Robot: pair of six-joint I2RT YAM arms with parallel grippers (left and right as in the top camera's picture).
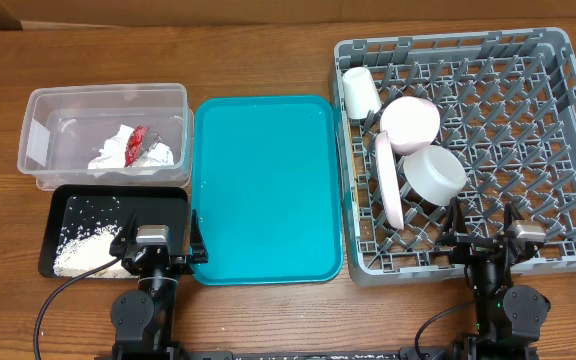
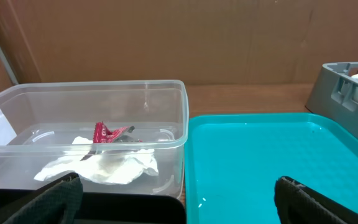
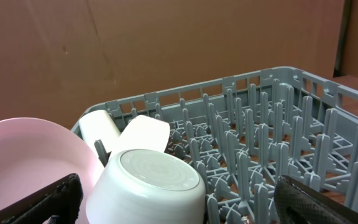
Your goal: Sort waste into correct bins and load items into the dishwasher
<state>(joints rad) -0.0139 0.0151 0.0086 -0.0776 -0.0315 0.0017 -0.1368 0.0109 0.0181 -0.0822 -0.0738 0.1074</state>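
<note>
The clear tub (image 1: pixel 108 92) at the far left holds the crumpled white napkin (image 1: pixel 116 157) and the red wrapper (image 1: pixel 136 142); both also show in the left wrist view, napkin (image 2: pixel 110 168) and wrapper (image 2: pixel 107 132). The black tray (image 1: pixel 158 200) in front of the tub holds white rice (image 1: pixel 80 252). The grey rack (image 1: pixel 448 42) holds the cream cup (image 1: pixel 360 92), pink bowl (image 1: pixel 409 123), whitish bowl (image 1: pixel 433 175) and the plate (image 1: pixel 388 180) on edge. My left gripper (image 1: pixel 160 243) is open and empty over the black tray's near right. My right gripper (image 1: pixel 486 238) is open and empty at the rack's near edge, in front of the whitish bowl (image 3: pixel 148 180).
The teal serving tray (image 1: pixel 263 190) lies between the bins and the rack, with a couple of rice grains (image 2: pixel 201 200) near its front left corner. A brown cardboard wall stands behind the table. The rack's right half is bare pegs (image 3: pixel 272 143).
</note>
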